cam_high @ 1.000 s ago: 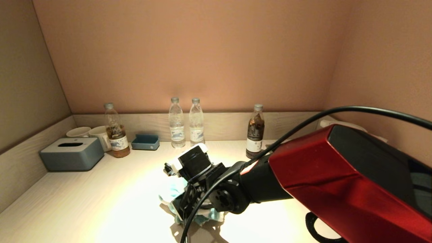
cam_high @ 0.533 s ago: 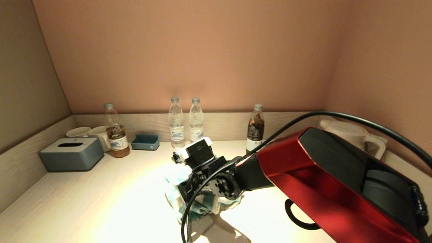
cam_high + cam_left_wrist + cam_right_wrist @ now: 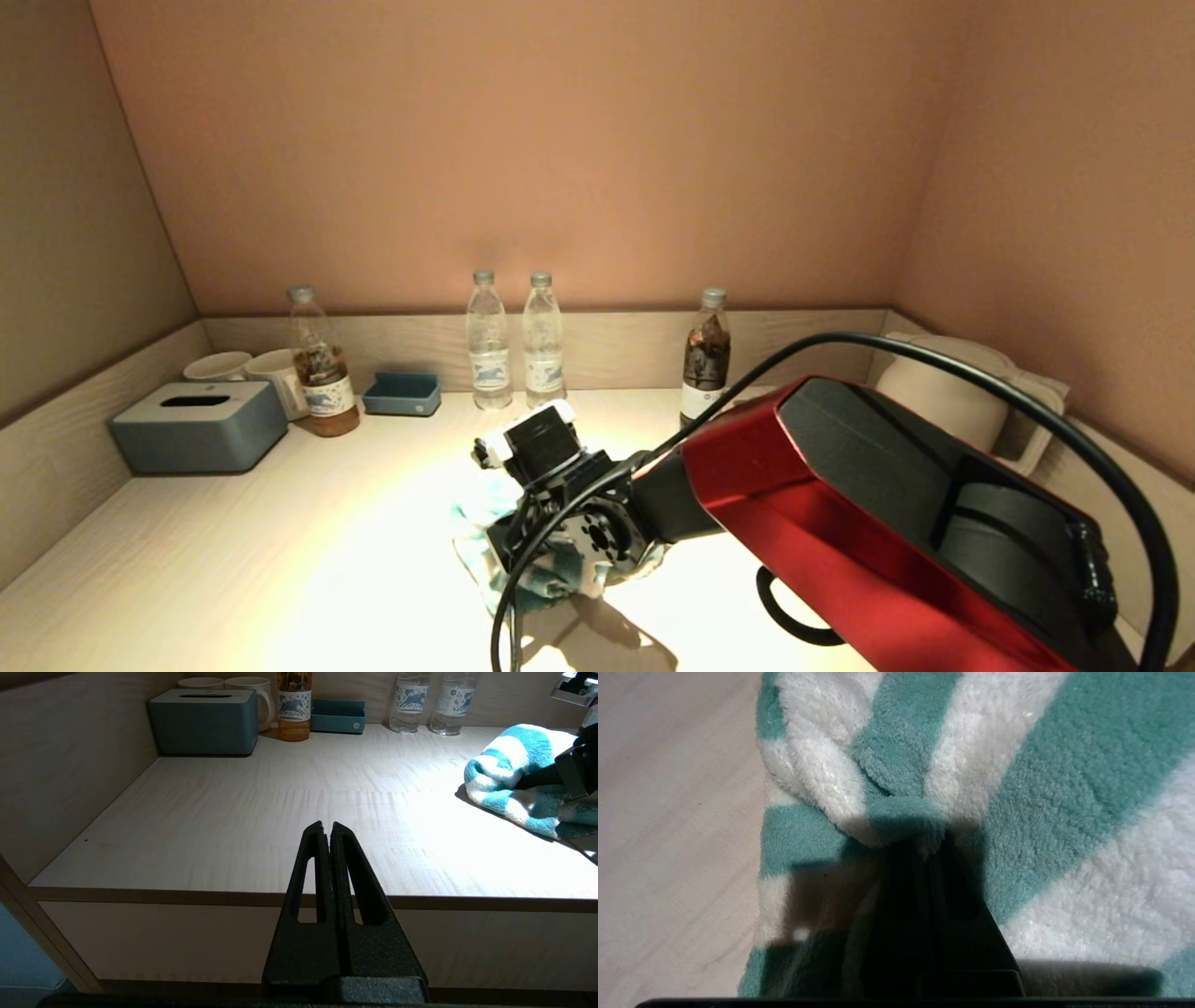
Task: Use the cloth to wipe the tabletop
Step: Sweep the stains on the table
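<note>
Right gripper [image 3: 920, 854], on the red-and-black arm, is down on the pale wood-grain bench [image 3: 233, 560] near its middle. Jaws clenched on a bunched fold of the fluffy teal-and-white striped cloth [image 3: 1017, 788]; fingertips are buried in the pile, so the contact itself is hard to make out. From the head view the cloth [image 3: 476, 523] lies crumpled on the bench under the wrist, mostly hidden by the wrist housing and black cable; only its left and front edges show. In the left wrist view the cloth [image 3: 509, 779] is cut off by the frame edge.

Left gripper [image 3: 326, 833] is off the bench, in front of and above its front edge, toward the left; jaws pressed together, nothing between them. Not seen in the head view.

Along the back wall, l. to r.: grey rectangular tissue box [image 3: 198, 426], two white ceramic mugs [image 3: 252, 369] partly behind it, clear plastic bottle of amber liquid [image 3: 320, 369], small blue open tray [image 3: 402, 393], two clear plastic water bottles [image 3: 512, 341] side by side, clear plastic bottle with dark contents [image 3: 707, 359] whose base is blocked by the arm. White kettle [image 3: 943, 397] in the right rear corner, lower part hidden behind the arm. All stand well apart from the cloth.
</note>
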